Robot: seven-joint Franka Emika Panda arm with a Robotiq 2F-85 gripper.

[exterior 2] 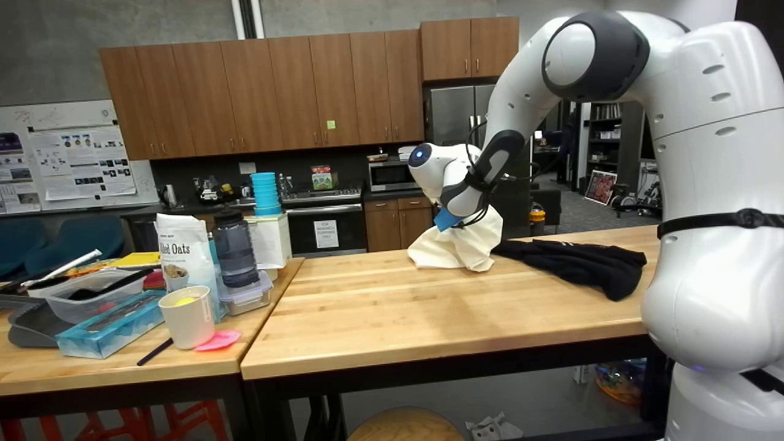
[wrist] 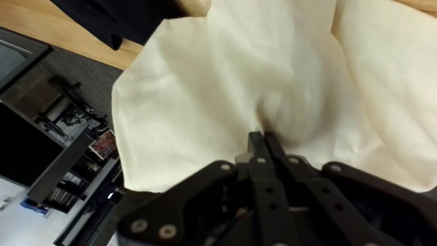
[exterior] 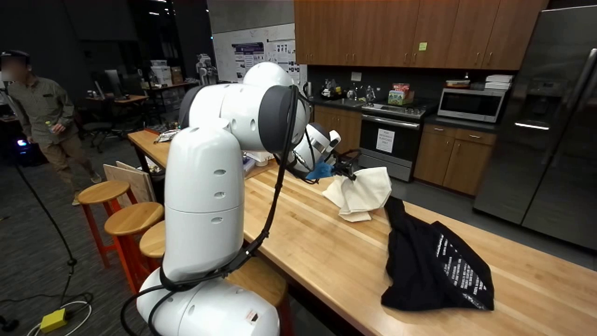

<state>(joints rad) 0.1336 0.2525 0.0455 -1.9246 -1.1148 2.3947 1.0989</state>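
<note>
Clearly, the end effector (wrist: pixel 262 134) pinches creased cream cloth (wrist: pixel 184 106); rumpled black fabric (exterior: pixel 422 266) lies nearby.

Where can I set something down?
The long table is bare between the cream cloth and the side table, plus beside the printed part of the black garment. Crowded: the side table, and where the gripper pinches the cloth.

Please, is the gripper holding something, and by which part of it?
Yes: the gripper pinches the cream cloth by a bunched fold, away from its visible edges.

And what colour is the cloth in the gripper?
The cloth is plain cream, clearest in the wrist view.
</note>
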